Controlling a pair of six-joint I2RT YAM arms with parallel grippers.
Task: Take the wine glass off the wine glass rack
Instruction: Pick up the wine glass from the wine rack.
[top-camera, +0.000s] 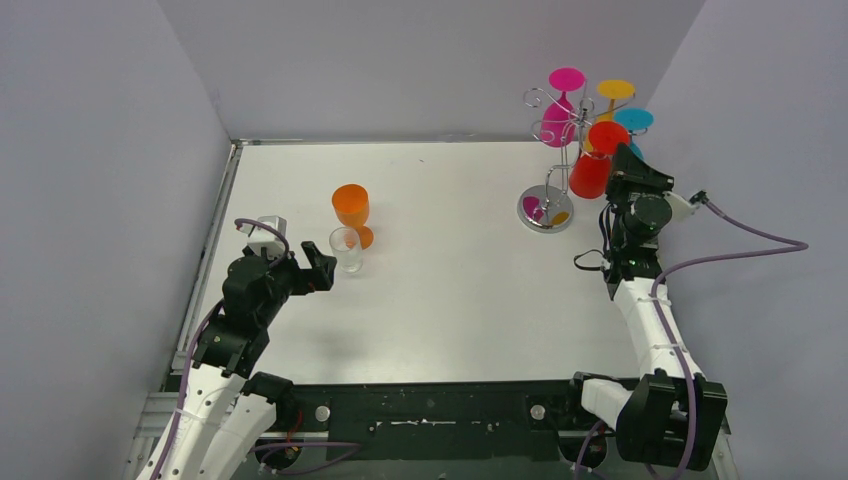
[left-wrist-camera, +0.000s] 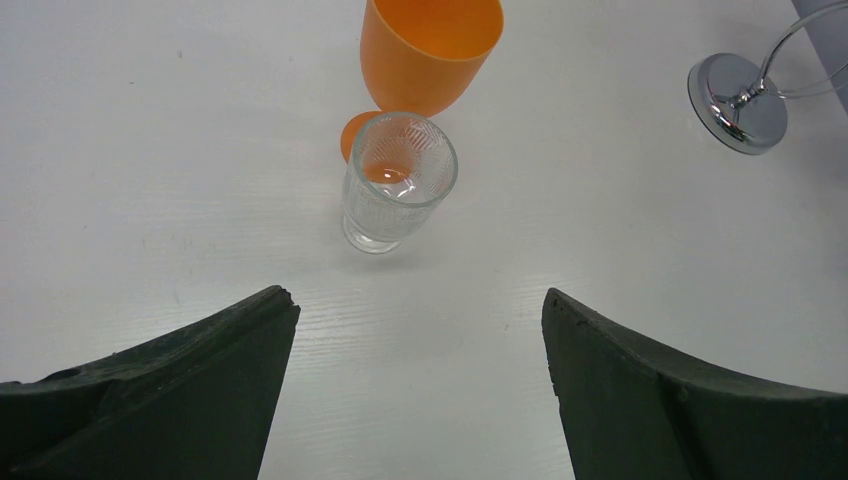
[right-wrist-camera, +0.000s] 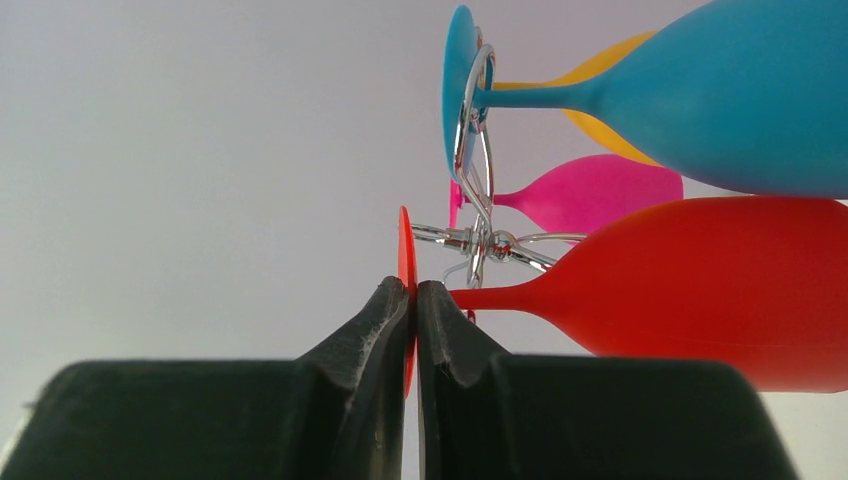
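Note:
The silver wire wine glass rack (top-camera: 548, 120) stands at the back right on its round shiny base (top-camera: 546, 210). Pink (top-camera: 560, 110), yellow (top-camera: 614, 92), blue (top-camera: 634, 121) and red (top-camera: 592, 165) wine glasses hang from it upside down. My right gripper (top-camera: 622, 160) is raised beside the rack. In the right wrist view it (right-wrist-camera: 412, 287) is shut on the thin round foot (right-wrist-camera: 404, 250) of the red wine glass (right-wrist-camera: 720, 285), beside the wire hooks (right-wrist-camera: 478, 235). My left gripper (top-camera: 322, 268) is open and empty, well above the table at the left.
An orange wine glass (top-camera: 351, 209) stands upright at the left middle, with a small clear tumbler (top-camera: 346, 249) just in front of it. Both show ahead of the left fingers (left-wrist-camera: 400, 180). The rack base shows in the left wrist view (left-wrist-camera: 738, 90). Grey walls enclose the table.

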